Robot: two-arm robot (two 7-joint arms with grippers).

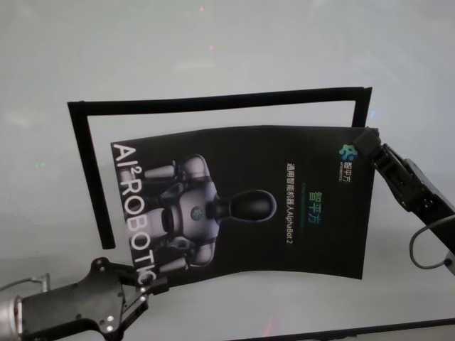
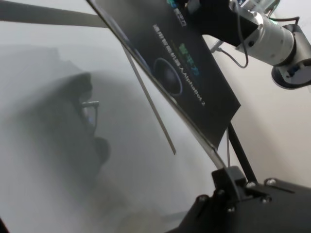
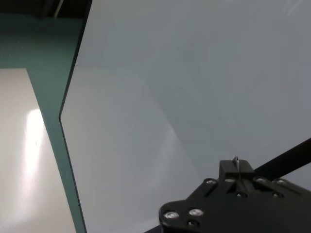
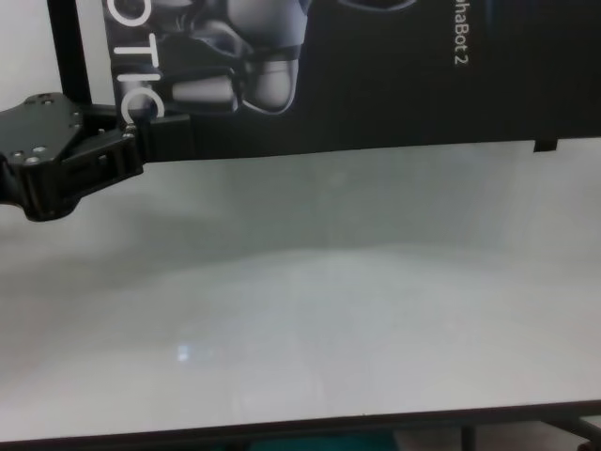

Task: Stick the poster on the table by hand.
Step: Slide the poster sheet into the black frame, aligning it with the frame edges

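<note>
poster (image 1: 270, 206): one black glossy sheet, bowed, printed with a silver-grey robot figure, white "ai² robotic" lettering and small "alphabot 2" text. it is held over the table (image 1: 213, 42), partly outside a black frame outline (image 1: 213, 99) marked on the surface. two grippers noted. left gripper (image 1: 146, 284) pinches the corner at 7 o'clock of the sheet; right gripper (image 1: 366, 142) pinches the corner at 2 o'clock. in the left wrist view the sheet sits tilted above the tabletop, one edge raised.
</note>
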